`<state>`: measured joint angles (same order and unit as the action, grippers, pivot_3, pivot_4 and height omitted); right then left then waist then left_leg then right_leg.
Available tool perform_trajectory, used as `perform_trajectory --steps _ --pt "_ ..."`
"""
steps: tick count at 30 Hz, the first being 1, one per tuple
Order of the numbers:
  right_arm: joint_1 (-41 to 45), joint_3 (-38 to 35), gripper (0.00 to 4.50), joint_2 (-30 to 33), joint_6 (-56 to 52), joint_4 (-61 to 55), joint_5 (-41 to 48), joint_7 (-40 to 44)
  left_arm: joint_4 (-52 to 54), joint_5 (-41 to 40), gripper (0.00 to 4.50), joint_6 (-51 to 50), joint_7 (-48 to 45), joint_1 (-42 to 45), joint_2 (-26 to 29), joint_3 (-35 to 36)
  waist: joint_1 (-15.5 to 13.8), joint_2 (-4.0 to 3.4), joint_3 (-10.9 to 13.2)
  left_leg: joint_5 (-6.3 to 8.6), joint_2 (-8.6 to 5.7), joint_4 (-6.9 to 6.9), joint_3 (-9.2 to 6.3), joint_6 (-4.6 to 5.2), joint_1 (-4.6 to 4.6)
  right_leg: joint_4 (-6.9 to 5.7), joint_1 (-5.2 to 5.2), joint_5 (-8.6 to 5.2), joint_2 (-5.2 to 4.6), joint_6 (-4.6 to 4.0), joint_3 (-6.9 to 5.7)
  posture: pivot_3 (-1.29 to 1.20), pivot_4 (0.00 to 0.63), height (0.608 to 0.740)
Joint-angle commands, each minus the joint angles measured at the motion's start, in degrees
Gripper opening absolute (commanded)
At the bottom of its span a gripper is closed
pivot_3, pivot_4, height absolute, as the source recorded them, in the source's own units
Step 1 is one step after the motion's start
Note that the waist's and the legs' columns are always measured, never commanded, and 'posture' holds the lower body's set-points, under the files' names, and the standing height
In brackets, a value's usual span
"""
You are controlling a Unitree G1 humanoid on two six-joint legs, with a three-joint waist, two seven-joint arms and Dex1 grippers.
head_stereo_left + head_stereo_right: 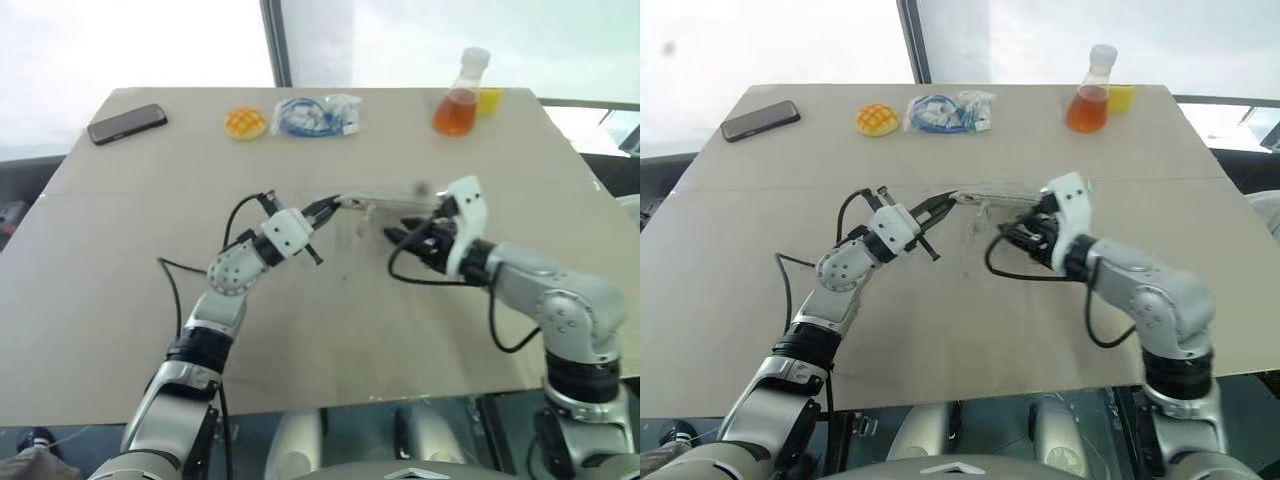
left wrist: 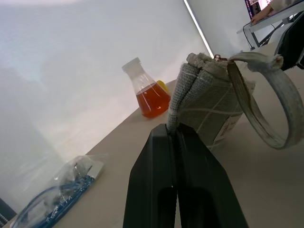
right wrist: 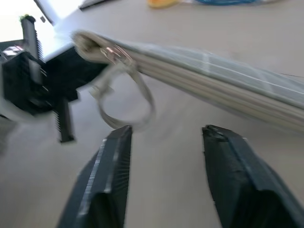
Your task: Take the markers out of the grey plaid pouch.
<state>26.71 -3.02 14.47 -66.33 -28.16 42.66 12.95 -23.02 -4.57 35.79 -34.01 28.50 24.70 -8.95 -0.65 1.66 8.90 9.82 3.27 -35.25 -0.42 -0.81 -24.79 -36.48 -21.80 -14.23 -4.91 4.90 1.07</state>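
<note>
The left gripper [image 2: 176,142] has its 2 fingers pressed together on one end of the grey plaid pouch [image 2: 211,102], and it holds the pouch lifted above the table [image 1: 120,290]; the pouch stretches from this gripper toward the right gripper [image 3: 164,142], over the middle of the table. The pale cord loop [image 3: 124,97] hangs down from the zipper at the held end. The right gripper has its 2 fingers spread apart with nothing between them; it is just beside the pouch, under its long edge, and I cannot tell if it touches it. At the far edge of the table stand a flask of orange liquid [image 1: 458,95], a clear bag with blue cable [image 1: 315,115], a yellow bun [image 1: 245,123] and a black phone [image 1: 127,124].
</note>
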Motion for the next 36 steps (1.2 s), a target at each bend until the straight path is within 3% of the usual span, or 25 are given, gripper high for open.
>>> perform_trajectory --steps 1,20,21,22,36 --pt "2.3 -1.0 2.2 -1.9 -1.5 -0.5 2.3 -1.2 3.1 0.2 0.0 0.4 0.3 0.1 0.0 1.7 -0.1 -0.01 0.0 0.0 0.0 0.0 0.0 0.0 -0.01 0.02 0.0 0.0 0.0 0.0 -0.01 0.0 0.15 0.74" --pt "4.5 -0.7 2.2 -7.8 4.5 9.5 -1.6 -2.1 7.9 0.7 0.0 -2.4 -0.2 -1.6 -0.4 1.9 0.1 -0.03 0.0 0.0 0.01 0.12 0.01 0.0 0.0 0.06 -0.04 0.0 0.01 0.0 -0.02 0.0 0.15 0.74" --pt "4.5 -0.7 1.87 -7.8 4.7 9.6 -1.8 -2.1 8.0 0.8 0.0 -2.5 -0.2 -1.6 -0.5 1.9 0.1 -0.03 0.0 0.0 0.01 0.12 0.01 0.0 0.0 0.06 -0.04 0.0 0.01 0.0 -0.02 0.0 0.15 0.74" --pt "4.5 -0.8 1.87 -7.7 4.7 9.5 -1.8 -2.1 8.1 0.8 0.0 -2.6 -0.1 -1.6 -0.5 1.9 0.1 -0.03 0.0 0.0 0.01 0.12 0.01 0.0 0.0 0.06 -0.04 0.0 0.01 0.0 -0.02 0.0 0.15 0.74" --pt "1.7 -7.1 1.87 0.3 3.2 7.4 -1.1 -2.4 9.1 -0.7 0.0 -4.5 -0.6 -2.6 -0.7 3.3 0.3 -0.06 0.0 0.0 0.01 0.18 0.02 0.0 -0.01 0.17 -0.04 -0.01 0.01 -0.01 -0.02 0.0 0.15 0.74"
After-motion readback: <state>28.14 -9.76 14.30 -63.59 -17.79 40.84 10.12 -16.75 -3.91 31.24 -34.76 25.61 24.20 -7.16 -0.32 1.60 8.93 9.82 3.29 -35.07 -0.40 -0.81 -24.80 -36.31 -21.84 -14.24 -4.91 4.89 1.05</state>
